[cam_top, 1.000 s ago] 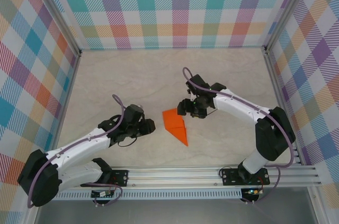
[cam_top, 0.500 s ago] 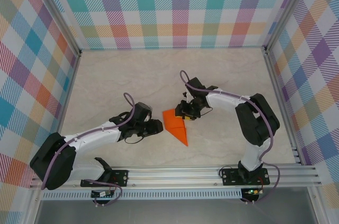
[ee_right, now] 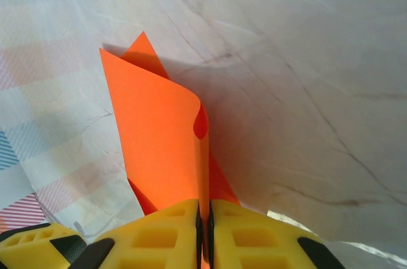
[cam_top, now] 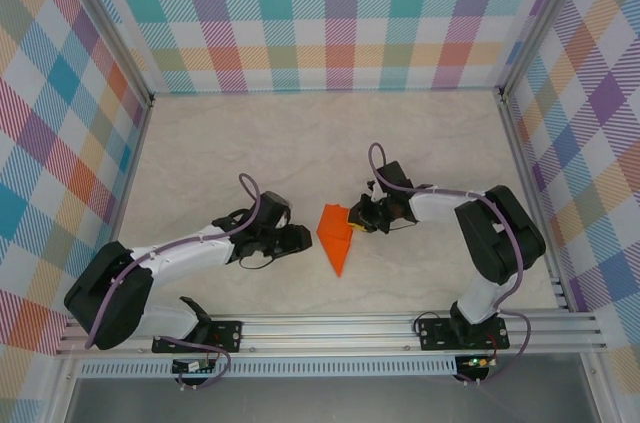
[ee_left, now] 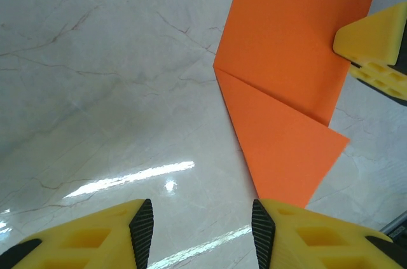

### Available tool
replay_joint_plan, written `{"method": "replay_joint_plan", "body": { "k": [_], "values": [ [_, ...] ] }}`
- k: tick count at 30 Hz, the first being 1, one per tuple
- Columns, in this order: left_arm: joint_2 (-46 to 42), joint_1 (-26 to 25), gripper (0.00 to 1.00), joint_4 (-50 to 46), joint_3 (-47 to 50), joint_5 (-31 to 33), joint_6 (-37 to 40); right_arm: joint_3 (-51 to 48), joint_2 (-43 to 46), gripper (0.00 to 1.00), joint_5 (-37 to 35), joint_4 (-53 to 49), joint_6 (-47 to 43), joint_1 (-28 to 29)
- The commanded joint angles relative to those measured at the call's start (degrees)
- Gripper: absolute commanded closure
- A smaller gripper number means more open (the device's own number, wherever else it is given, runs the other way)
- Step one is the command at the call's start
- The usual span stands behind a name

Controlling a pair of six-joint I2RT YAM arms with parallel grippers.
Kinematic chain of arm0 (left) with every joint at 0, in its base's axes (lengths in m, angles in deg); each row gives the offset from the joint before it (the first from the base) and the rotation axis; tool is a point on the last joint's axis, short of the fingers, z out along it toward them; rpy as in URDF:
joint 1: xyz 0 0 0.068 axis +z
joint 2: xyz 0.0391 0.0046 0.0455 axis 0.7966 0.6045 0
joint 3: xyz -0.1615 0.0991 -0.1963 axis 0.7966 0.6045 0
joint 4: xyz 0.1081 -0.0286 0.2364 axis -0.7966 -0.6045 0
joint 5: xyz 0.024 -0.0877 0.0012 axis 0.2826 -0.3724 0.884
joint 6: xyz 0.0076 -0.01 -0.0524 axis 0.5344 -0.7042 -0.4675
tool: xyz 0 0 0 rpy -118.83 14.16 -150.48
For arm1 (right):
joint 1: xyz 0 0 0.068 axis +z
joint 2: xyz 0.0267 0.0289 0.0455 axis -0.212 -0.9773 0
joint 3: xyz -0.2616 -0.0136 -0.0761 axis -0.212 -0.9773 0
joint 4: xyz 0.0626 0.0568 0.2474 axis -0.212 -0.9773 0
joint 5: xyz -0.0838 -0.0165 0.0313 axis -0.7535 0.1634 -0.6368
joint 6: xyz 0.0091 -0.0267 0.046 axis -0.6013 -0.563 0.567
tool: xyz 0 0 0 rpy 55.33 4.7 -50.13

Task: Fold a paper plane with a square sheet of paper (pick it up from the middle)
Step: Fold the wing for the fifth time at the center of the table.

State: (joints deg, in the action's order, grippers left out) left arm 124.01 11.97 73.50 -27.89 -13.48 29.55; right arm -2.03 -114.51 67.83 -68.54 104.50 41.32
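The orange paper point(cam_top: 335, 235) is a creased pointed shape lying mid-table, its tip toward the near edge. My right gripper point(cam_top: 358, 215) is shut on the paper's right edge, which curls up between the yellow fingers point(ee_right: 165, 234) in the right wrist view, where the paper point(ee_right: 159, 135) rises as a folded flap. My left gripper point(cam_top: 300, 237) stands open just left of the paper, low over the table. In the left wrist view the paper point(ee_left: 286, 84) lies flat with a diagonal crease, its near end passing below my right-hand fingertip point(ee_left: 299, 234); the other arm's fingertip point(ee_left: 375, 40) sits on its far edge.
The table point(cam_top: 250, 153) is pale marble-patterned, enclosed by checked walls on three sides. A metal rail point(cam_top: 400, 328) runs along the near edge by the arm bases.
The right gripper has come down and closed on the paper's edge, which now stands up between its fingers, so the shape looks narrower. The left gripper has edged slightly right toward the paper.
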Motion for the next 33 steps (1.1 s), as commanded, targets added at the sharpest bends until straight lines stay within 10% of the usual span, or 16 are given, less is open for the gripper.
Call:
{"method": "replay_joint_plan", "body": {
  "k": [1, 11, 19, 33],
  "values": [
    [1.1, -0.6, 0.53, 1.6, -1.7, -1.3, -0.9, -0.8, 2.0, 0.78, 1.6, 5.7, 2.1, 0.1],
    [0.0, -0.7, 0.55, -0.8, -1.8, 3.1, -1.3, -0.1, 13.6, 0.58, -5.9, -11.6, -3.9, 0.1],
    [-0.1, 0.2, 0.56, -0.4, -1.1, 5.1, -2.4, -2.3, 19.3, 0.91, -2.2, -10.3, -1.5, 8.0],
    [2.3, 1.0, 0.56, 1.2, -2.1, 0.4, -1.9, -1.1, 7.8, 0.96, -4.0, -6.3, 0.6, 13.2]
  ]
}}
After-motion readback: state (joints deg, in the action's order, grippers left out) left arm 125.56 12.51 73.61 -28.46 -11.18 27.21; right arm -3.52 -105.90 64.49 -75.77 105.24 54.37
